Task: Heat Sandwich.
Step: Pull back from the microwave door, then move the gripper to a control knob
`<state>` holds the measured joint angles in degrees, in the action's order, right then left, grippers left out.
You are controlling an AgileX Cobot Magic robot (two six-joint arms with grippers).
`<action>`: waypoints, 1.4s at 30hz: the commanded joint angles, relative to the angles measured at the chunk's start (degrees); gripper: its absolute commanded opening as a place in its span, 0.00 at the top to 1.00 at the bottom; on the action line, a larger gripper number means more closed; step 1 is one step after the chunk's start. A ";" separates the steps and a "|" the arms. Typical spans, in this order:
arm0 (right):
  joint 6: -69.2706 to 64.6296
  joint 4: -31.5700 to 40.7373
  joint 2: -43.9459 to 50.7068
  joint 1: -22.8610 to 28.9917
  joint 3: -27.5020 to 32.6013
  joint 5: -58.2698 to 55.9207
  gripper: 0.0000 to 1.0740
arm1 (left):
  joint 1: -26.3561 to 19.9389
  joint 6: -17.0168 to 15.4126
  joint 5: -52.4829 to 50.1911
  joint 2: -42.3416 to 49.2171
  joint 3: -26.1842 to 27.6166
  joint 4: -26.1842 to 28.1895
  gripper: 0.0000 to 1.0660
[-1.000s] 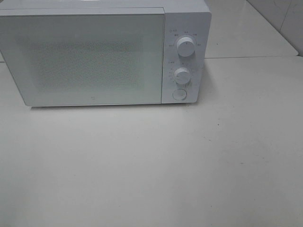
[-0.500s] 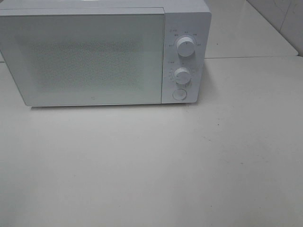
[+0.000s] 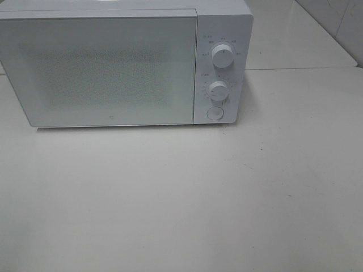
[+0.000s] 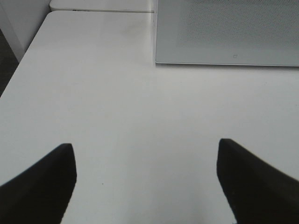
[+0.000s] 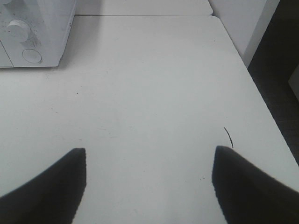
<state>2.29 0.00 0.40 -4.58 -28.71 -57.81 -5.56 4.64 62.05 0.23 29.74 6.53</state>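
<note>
The sandwich is out of view in every frame. A white microwave [image 3: 125, 62] stands at the back of the white table with its door [image 3: 105, 71] closed and two knobs and a round button on its right panel [image 3: 220, 71]. My left gripper [image 4: 145, 161] is open over bare tabletop, in front of the microwave door's corner [image 4: 224, 32]. My right gripper [image 5: 149, 163] is also open over bare table, with the microwave's knob panel [image 5: 28, 32] ahead and to the side. Neither gripper shows in the exterior high view.
The white table [image 3: 187, 192] spreads in front of the microwave. Its left edge [image 4: 21, 65] shows in the left wrist view and its right edge [image 5: 261, 93] in the right wrist view, with dark floor beyond. A second table surface [image 3: 295, 39] lies behind.
</note>
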 commanded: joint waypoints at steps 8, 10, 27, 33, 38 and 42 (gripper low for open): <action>-0.29 0.00 1.32 0.06 0.06 0.69 0.32 | -0.11 -0.40 -0.80 1.38 -0.17 0.06 0.27; -0.29 0.00 1.32 0.06 0.06 0.69 0.32 | -0.11 -0.40 -0.80 1.38 -0.17 0.06 0.27; -0.23 0.00 -2.23 0.06 -0.86 14.61 0.32 | -0.11 -0.34 -0.80 1.38 -0.17 0.06 0.27; -0.23 0.00 -6.13 0.06 -0.17 24.75 0.32 | -0.11 -0.34 -0.80 1.38 -0.17 0.06 0.27; -0.23 0.00 -9.80 0.06 2.41 36.38 0.32 | -0.11 -0.34 -0.80 1.38 -0.17 0.06 0.27; -0.23 0.00 -14.44 0.06 5.10 48.87 0.32 | -0.11 -0.34 -0.80 1.38 -0.17 0.06 0.27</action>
<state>2.29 0.00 -12.49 -4.58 -24.41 -14.84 -5.56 4.64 62.05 0.23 29.74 6.53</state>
